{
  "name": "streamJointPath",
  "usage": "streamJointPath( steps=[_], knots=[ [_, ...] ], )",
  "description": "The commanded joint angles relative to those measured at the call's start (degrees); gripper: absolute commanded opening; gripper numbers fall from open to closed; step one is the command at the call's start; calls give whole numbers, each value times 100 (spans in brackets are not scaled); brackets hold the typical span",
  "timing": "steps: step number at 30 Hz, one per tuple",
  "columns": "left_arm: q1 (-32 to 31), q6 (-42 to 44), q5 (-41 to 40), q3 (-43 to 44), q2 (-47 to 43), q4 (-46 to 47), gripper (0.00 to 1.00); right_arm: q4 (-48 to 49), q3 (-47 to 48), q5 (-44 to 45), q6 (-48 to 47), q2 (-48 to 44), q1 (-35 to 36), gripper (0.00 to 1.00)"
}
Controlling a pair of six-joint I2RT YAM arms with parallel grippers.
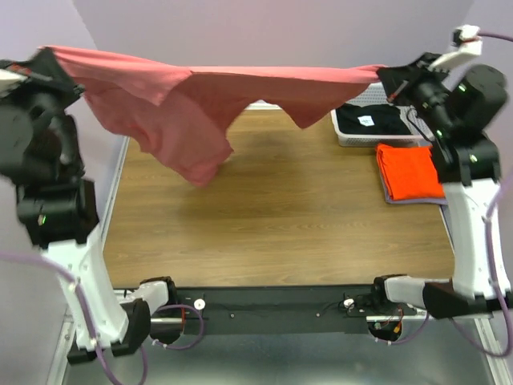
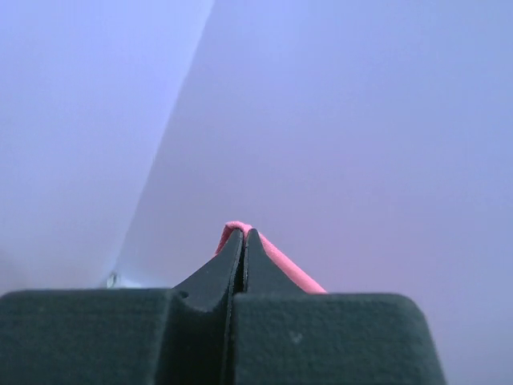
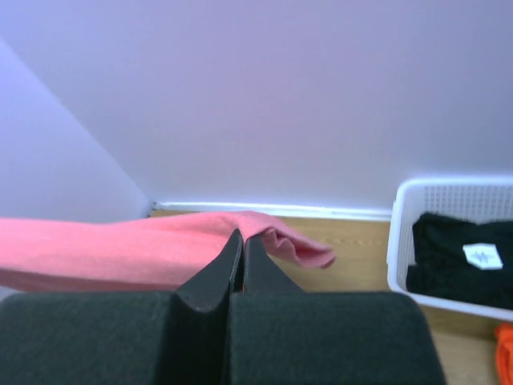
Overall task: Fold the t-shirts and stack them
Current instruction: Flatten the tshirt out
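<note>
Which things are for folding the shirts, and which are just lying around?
For the job: pink shirt, held up by left hand and right hand; folded orange shirt; black shirt in the white basket.
Just lying about: the white basket; the table.

- Dusty pink-red cloth t-shirt: stretched in the air, top edge taut, body sagging in folds above the wooden table.
- Bright orange cloth t-shirt: folded flat at the table's right edge.
- Black cloth t-shirt with 1 small white label: lying in the white plastic lattice basket, just behind the orange one.
</note>
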Motion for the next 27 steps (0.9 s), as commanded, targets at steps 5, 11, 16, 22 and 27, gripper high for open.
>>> streamJointPath(
  steps=[5,11,16,22,27],
  knots=[
    [-174,1109,-1513,1517,-203,-332,0,-221,-497,-892,-805,-1245,-33,0],
    [-482,1602,-1822,1616,-212,-227,0,-344,-621,-1201,-937,-1475,-33,0],
    [-535,1972,-1797,1380,68,28,0,-353,-665,-1413,-885,-1220,-24,1],
    [-544,1893,-945,185,745,590,0,-397,-901,-1255,-814,-333,-33,1],
    [-544,1559,-216,-826,1693,960,0,-362,-1192,-466,-928,1096,-24,0]
  ],
)
